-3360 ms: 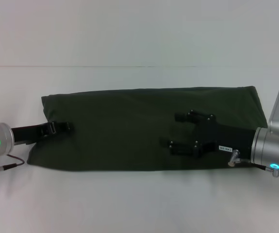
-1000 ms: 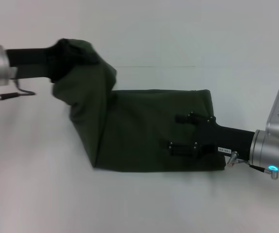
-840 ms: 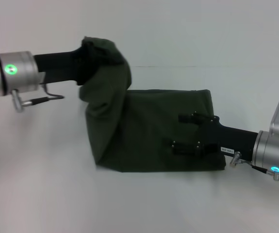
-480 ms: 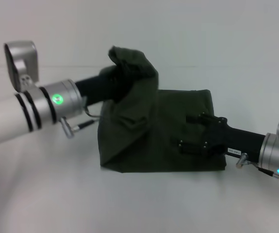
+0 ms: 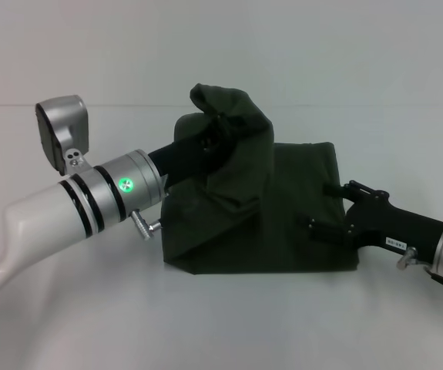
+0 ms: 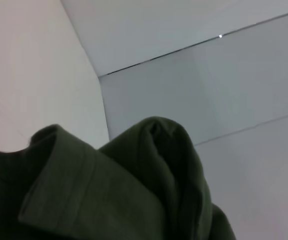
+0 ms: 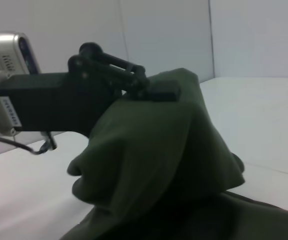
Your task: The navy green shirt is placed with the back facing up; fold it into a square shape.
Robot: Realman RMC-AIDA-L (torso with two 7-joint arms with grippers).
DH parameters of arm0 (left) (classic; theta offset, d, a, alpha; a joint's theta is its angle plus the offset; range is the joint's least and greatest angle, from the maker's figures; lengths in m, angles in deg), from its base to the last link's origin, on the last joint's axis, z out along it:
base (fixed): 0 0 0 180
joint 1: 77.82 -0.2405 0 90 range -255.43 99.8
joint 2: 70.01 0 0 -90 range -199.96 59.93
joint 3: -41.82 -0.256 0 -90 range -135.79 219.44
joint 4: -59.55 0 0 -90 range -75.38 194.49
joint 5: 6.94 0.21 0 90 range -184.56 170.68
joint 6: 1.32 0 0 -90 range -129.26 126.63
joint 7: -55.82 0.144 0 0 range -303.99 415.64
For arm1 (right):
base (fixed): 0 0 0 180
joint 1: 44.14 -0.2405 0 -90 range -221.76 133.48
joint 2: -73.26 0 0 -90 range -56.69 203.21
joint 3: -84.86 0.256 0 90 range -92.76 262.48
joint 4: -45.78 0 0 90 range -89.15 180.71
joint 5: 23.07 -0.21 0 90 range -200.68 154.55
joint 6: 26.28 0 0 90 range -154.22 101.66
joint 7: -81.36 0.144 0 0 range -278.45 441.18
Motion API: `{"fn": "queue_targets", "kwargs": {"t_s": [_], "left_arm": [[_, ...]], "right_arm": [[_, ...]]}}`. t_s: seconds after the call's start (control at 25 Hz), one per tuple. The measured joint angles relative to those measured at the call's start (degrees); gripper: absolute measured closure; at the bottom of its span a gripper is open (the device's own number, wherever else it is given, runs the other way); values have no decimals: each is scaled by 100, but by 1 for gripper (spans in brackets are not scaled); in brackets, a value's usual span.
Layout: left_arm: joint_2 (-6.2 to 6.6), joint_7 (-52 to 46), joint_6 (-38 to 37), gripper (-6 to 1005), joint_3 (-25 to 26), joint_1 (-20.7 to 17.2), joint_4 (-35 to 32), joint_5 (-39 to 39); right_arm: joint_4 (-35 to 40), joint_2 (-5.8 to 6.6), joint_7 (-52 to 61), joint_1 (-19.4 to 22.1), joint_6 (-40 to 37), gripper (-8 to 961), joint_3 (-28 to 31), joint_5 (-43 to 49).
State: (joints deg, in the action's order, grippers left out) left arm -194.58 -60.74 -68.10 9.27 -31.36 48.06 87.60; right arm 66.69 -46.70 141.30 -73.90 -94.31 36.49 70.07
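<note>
1. Two end effectors are at work on the navy green shirt (image 5: 260, 216), which lies as a folded dark olive slab on the white desk (image 5: 221, 324), one end lifted off it.
2. The left end effector (image 5: 215, 140) is above the shirt's left half, clamped on a bunched fold of cloth it carries raised over the flat layers; in the right wrist view its black fingers (image 7: 156, 92) pinch the top of that hump.
3. The right end effector (image 5: 333, 208) is at the shirt's right edge, low over the fabric, its two fingers spread apart and holding nothing; whether the tips press the cloth I cannot tell.
4. Handling: the fabric looks soft, light and limp. It sags in heavy drapes from the pinch and will not hold a shape, so the carried end will likely slump and wrinkle unless laid down evenly.
5. Grip: a matte knit like this should not slip much. Taking it at an edge or corner through all layers looks best, since a pinch in mid-cloth only gathers a lump, as seen in the left wrist view (image 6: 133, 190).
</note>
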Motion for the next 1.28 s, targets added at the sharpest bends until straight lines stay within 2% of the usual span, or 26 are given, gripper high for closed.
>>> {"fn": "queue_targets", "kwargs": {"t_s": [0.2, 0.36, 0.64, 0.76, 0.84, 1.0, 1.16, 1.24, 1.28], "left_arm": [[-11, 1141, 84, 877, 5, 146, 491, -356], [-13, 1638, 258, 745, 14, 179, 676, -559], [-13, 1679, 236, 481, 55, 123, 656, -656], [4, 1680, 83, 338, 54, 71, 581, -657], [18, 1672, -89, 243, 45, -71, 402, -658], [50, 1646, -435, 167, -81, -456, -114, -604], [185, 1660, -798, 92, -853, -949, -823, -572], [280, 1737, -837, 71, -1246, -1174, -1115, -571], [280, 1737, -837, 70, -1246, -1174, -1115, -571]], "right_arm": [[-1, -4, 0, 149, -37, 26, 165, 2], [-11, -1, 0, 279, -47, 26, 308, 3], [-30, 7, 24, 553, -49, 26, 773, 3], [-54, 9, 72, 674, -69, 26, 1028, 2], [-70, 17, 142, 748, -159, 26, 1188, 3], [54, 102, 651, 825, -536, 26, 1282, 36], [310, 260, 1267, 777, -1228, 26, 1195, 280], [459, 267, 1276, 728, -1532, 26, 1168, 424], [562, 252, 1232, 708, -1663, 26, 1143, 493]]}}
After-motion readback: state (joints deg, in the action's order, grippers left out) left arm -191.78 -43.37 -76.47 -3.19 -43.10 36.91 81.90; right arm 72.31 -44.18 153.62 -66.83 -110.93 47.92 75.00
